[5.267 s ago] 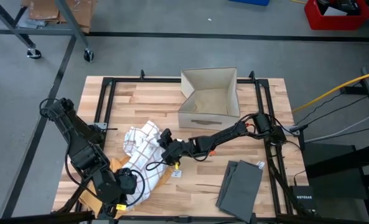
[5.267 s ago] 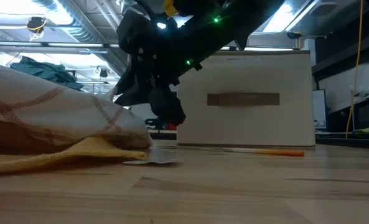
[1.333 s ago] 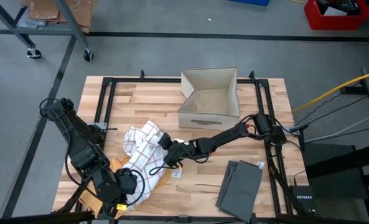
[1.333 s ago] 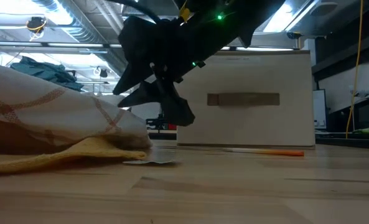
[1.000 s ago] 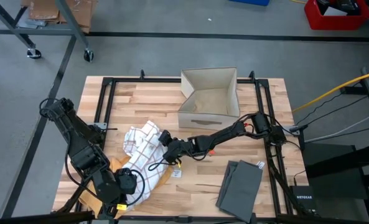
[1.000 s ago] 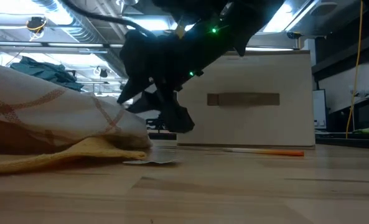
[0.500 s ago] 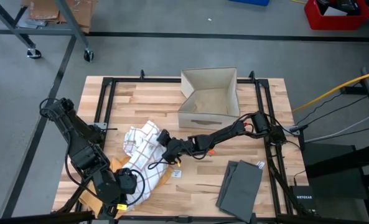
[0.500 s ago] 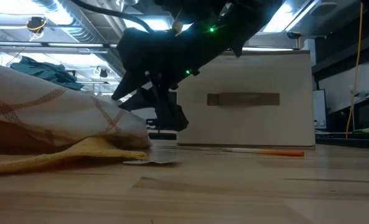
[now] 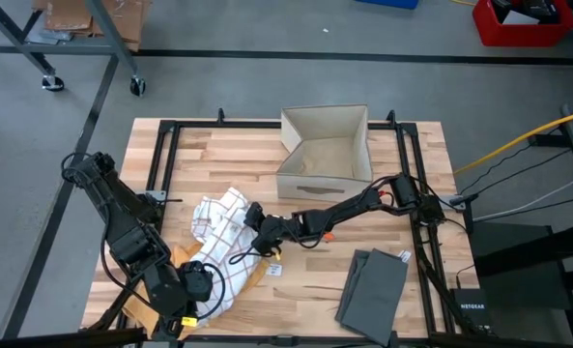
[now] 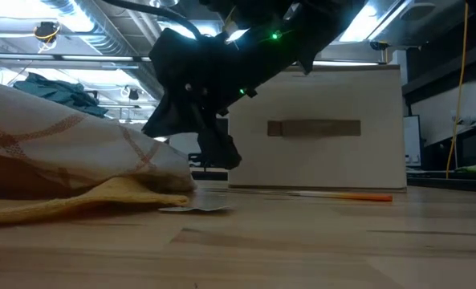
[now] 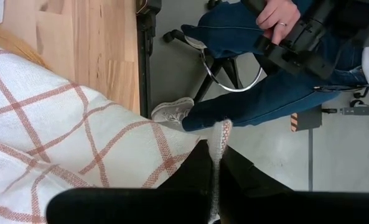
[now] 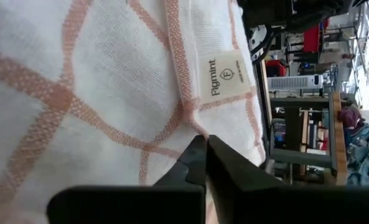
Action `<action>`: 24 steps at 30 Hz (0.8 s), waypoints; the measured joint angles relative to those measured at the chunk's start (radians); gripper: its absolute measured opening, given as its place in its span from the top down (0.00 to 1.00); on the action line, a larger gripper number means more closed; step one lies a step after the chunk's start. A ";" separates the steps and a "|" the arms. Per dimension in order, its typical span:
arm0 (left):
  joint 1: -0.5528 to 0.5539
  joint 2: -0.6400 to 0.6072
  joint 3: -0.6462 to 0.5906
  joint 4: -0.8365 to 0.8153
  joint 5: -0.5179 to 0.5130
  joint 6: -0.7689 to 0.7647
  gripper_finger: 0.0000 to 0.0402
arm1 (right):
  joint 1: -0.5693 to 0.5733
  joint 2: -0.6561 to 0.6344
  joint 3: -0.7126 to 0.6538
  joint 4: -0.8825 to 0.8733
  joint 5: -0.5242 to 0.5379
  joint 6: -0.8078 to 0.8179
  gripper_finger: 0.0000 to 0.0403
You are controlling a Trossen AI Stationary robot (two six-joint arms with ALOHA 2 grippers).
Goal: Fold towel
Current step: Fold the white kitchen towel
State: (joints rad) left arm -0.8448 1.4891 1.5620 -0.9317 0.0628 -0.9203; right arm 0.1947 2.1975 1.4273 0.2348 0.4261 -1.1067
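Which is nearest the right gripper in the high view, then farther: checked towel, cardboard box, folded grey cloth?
From the right gripper:
1. Checked towel, pinched at its edge, table's left.
2. Cardboard box, at the far side.
3. Folded grey cloth, near right corner.

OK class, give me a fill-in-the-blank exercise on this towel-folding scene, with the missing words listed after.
1. The white towel carries a check pattern of ____ lines.
2. The right gripper is shut on the towel's edge, close to its sewn-on ____.
3. The cardboard box stands at the table's far edge with its top ____.
4. The left gripper is ____ on the towel.

Missing words: orange; label; open; shut
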 joint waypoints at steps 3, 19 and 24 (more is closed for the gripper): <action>0.000 0.000 0.000 0.000 -0.004 0.000 1.00 | 0.002 0.000 0.000 0.011 0.050 0.034 0.96; -0.003 -0.010 0.047 -0.071 -0.149 -0.061 1.00 | 0.077 0.000 0.188 -0.003 0.566 0.081 0.99; -0.038 -0.040 0.113 -0.204 -0.304 -0.103 1.00 | 0.063 0.000 0.329 -0.140 0.666 0.078 0.99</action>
State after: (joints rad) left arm -0.8829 1.4492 1.6745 -1.1357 -0.2410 -1.0232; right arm 0.2581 2.1975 1.7562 0.0948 1.0919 -1.0289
